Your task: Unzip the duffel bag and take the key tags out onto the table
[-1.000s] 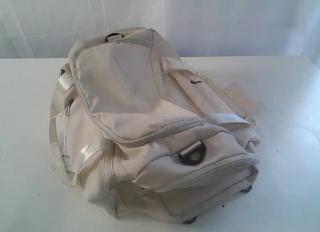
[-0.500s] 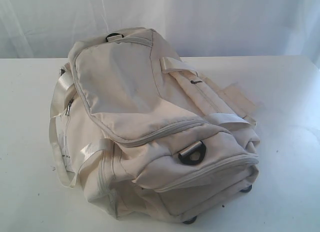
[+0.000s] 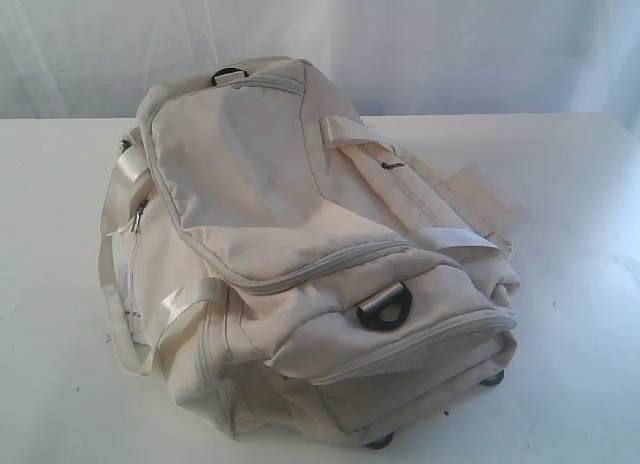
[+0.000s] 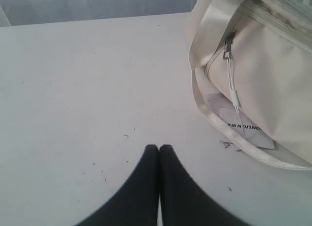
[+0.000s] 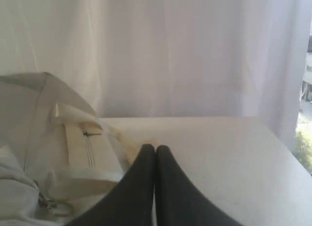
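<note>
Currently duffel bag point(image 3: 260, 184) zipped on table point(image 3: 570, 184), contents hidden; left hand point(image 4: 159, 147), right hand point(image 5: 155, 147) both pressed together.

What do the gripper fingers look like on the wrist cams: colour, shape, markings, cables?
The left gripper and the right gripper look alike: plain black fingers, smooth, broad at the base, tapering to rounded tips. No markings or cables show.
</note>
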`<move>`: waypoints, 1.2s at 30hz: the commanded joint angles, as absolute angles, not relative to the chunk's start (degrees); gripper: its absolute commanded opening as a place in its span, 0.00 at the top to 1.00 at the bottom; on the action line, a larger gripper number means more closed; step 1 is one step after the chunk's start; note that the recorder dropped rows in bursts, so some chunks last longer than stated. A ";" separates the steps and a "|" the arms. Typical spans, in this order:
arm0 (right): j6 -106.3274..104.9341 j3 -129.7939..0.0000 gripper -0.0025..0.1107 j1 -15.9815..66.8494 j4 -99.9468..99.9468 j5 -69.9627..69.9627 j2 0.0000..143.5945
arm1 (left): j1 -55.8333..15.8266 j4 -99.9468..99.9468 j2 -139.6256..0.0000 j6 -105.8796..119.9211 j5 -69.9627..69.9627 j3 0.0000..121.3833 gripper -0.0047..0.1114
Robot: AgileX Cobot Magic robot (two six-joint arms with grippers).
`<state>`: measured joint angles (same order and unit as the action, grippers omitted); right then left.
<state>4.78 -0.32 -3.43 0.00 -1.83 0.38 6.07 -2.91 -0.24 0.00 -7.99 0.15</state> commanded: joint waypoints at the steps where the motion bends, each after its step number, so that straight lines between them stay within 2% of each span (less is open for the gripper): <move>1: 5.20 0.00 0.98 -3.22 0.00 1.66 0.00 | 6.30 -3.34 0.00 0.00 -6.06 0.00 0.96; 6: 5.20 0.00 0.98 -3.22 0.00 3.41 0.00 | 6.30 -3.34 0.00 0.00 1.88 0.00 0.96; 11: 9.18 0.00 0.98 -3.22 0.36 4.94 0.00 | 6.30 -3.34 0.00 0.00 4.12 0.00 0.96; 17: 21.12 0.00 0.98 -3.22 0.36 7.55 0.00 | 6.30 -3.34 0.00 -0.66 20.36 0.00 0.96; 21: 30.83 0.00 0.98 -3.22 0.36 6.28 0.00 | 6.30 -3.34 0.00 -11.90 35.71 0.00 0.96; 25: 31.84 0.00 0.98 -3.22 0.36 6.28 0.00 | 6.30 -2.24 0.00 -20.93 46.41 0.00 0.96; 26: 31.84 0.00 0.98 -3.22 0.36 6.28 0.00 | 6.30 -2.49 0.00 -21.43 46.20 0.00 0.96; 29: 31.82 0.00 0.98 -3.22 0.36 3.18 0.00 | 6.30 -2.74 -4.01 -20.44 29.98 7.96 0.96; 33: 30.56 -3.88 0.98 -3.22 0.00 -5.96 1.84 | 6.30 -2.74 -21.61 -11.58 26.71 21.87 0.96; 36: 29.71 -8.02 0.98 -2.94 0.00 -12.30 6.33 | 6.30 2.26 -38.25 -11.72 9.08 36.46 0.96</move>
